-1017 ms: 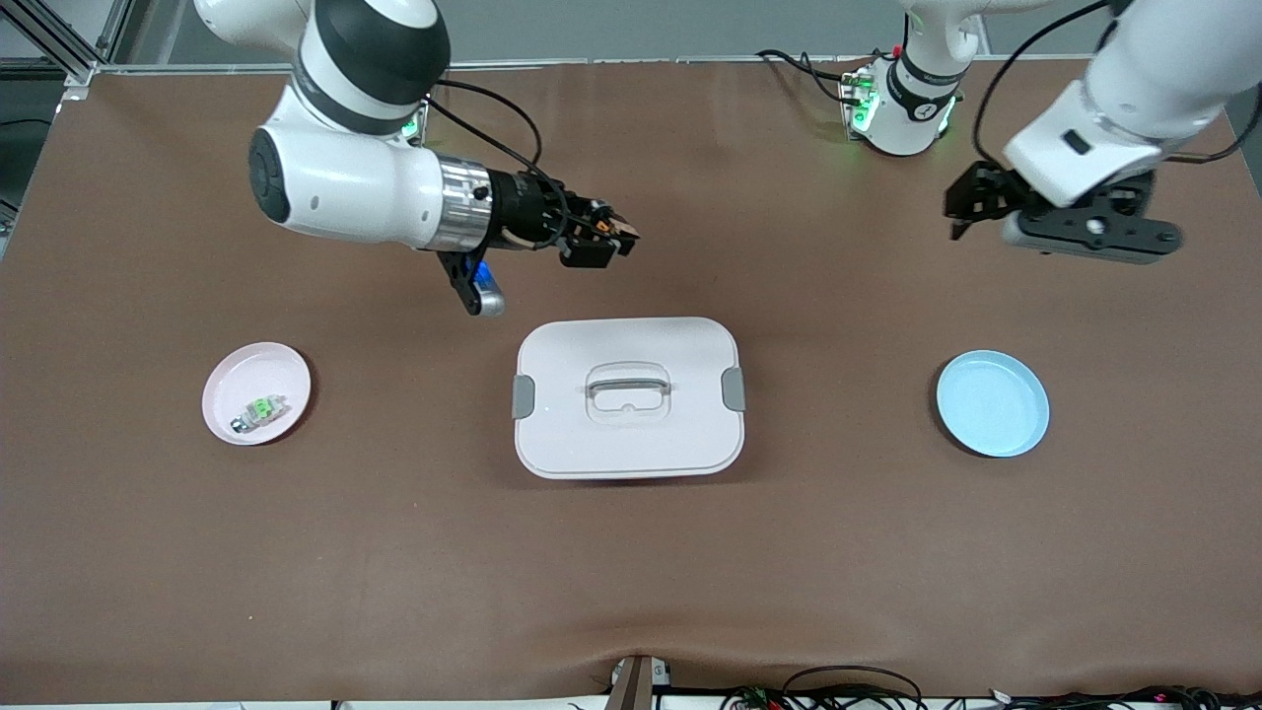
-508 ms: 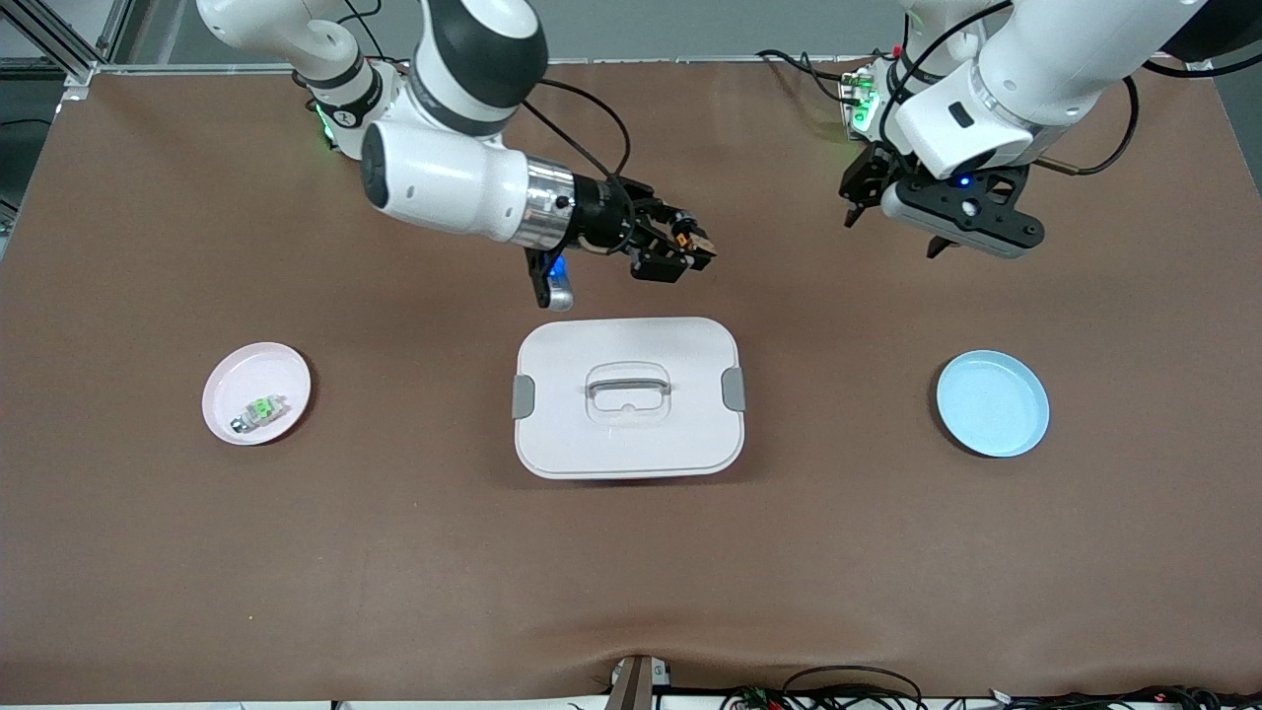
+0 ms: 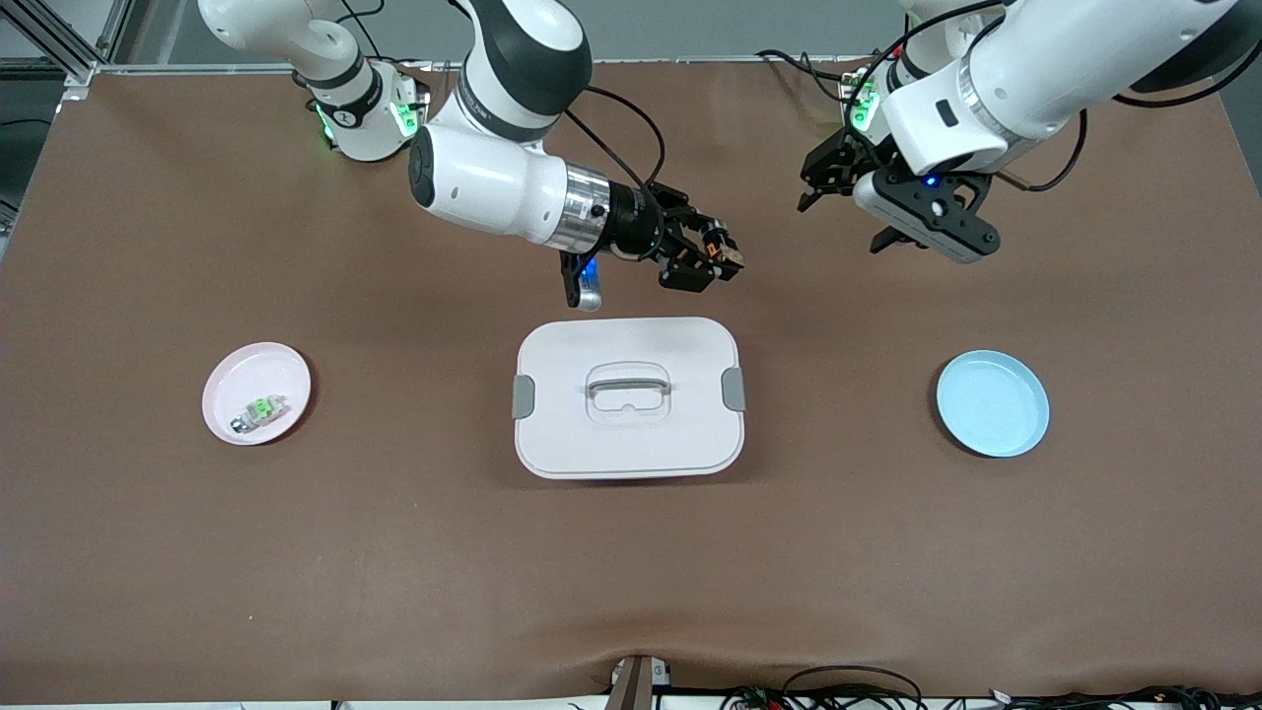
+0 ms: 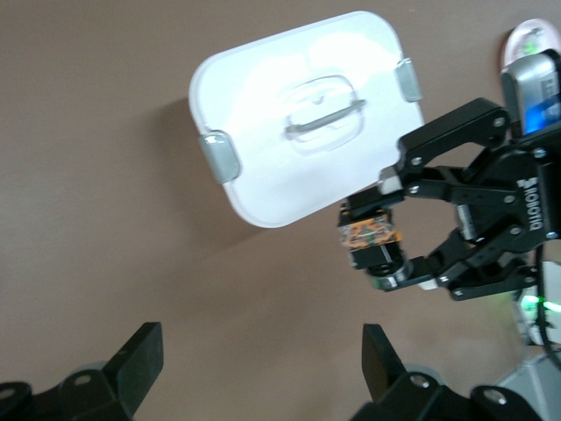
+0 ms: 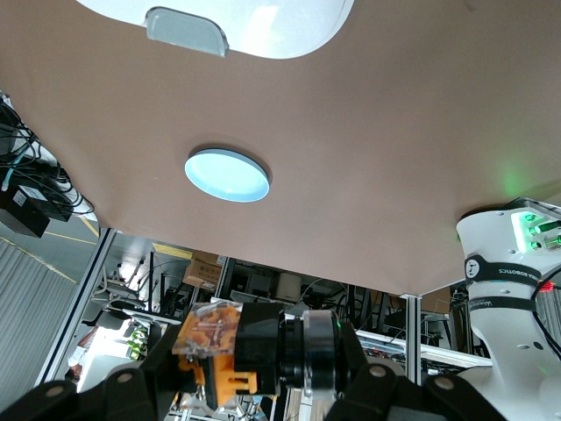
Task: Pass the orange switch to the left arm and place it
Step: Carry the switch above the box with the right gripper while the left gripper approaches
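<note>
The orange switch (image 3: 728,252) is a tiny black and orange block held in my right gripper (image 3: 718,258), which is shut on it above the table just past the box's edge nearest the robots' bases. The switch also shows in the right wrist view (image 5: 219,349) and in the left wrist view (image 4: 370,239). My left gripper (image 3: 816,182) is open and empty, in the air toward the left arm's end, apart from the switch and facing it. Its fingers (image 4: 140,361) stand wide apart. The white lidded box (image 3: 628,434) sits at the table's middle.
A pink plate (image 3: 266,370) with a green-and-white component (image 3: 259,409) lies toward the right arm's end. An empty blue plate (image 3: 992,402) lies toward the left arm's end. Both arm bases stand along the edge farthest from the front camera.
My right gripper has carried the switch toward the left arm's end, above the box's edge. My left gripper has swung in toward it from the left arm's end.
</note>
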`<state>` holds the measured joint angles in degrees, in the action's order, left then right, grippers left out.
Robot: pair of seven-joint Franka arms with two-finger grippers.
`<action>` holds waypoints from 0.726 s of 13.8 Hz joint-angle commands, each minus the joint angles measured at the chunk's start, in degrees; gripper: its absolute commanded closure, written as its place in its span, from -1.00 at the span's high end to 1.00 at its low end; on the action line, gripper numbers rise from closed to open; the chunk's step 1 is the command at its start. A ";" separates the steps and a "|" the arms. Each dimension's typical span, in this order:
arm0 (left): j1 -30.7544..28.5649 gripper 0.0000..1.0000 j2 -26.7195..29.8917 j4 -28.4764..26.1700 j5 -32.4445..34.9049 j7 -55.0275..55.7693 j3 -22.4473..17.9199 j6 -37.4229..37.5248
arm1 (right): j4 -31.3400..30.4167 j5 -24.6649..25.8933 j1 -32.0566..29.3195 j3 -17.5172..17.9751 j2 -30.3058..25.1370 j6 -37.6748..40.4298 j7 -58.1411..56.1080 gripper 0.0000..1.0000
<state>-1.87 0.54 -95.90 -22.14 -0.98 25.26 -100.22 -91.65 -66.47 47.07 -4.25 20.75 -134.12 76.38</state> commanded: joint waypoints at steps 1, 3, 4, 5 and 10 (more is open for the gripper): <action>-1.38 1.00 1.57 -3.41 -3.61 -0.53 0.49 -1.74 | 1.65 -1.30 0.48 -0.50 0.69 0.18 1.06 -0.66; -2.34 1.00 3.58 -6.39 -6.94 3.16 0.40 -2.87 | 1.65 -1.30 0.48 -0.50 0.69 0.18 1.06 -0.66; -2.35 1.00 4.46 -7.62 -8.00 3.35 0.49 -3.75 | 1.65 -1.30 0.48 -0.50 0.69 0.26 1.06 -0.66; -2.35 1.00 5.08 -8.42 -8.97 3.87 0.49 -4.89 | 1.57 -1.21 0.48 -0.50 0.69 0.27 0.97 -0.66; -2.17 1.00 7.28 -14.48 -12.93 8.87 3.03 -15.25 | 1.56 -1.21 0.56 -0.50 0.69 0.27 0.97 -0.66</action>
<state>-3.30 5.43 -106.44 -33.54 6.08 26.20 -110.86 -91.38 -66.49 47.07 -4.29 20.88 -134.09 76.59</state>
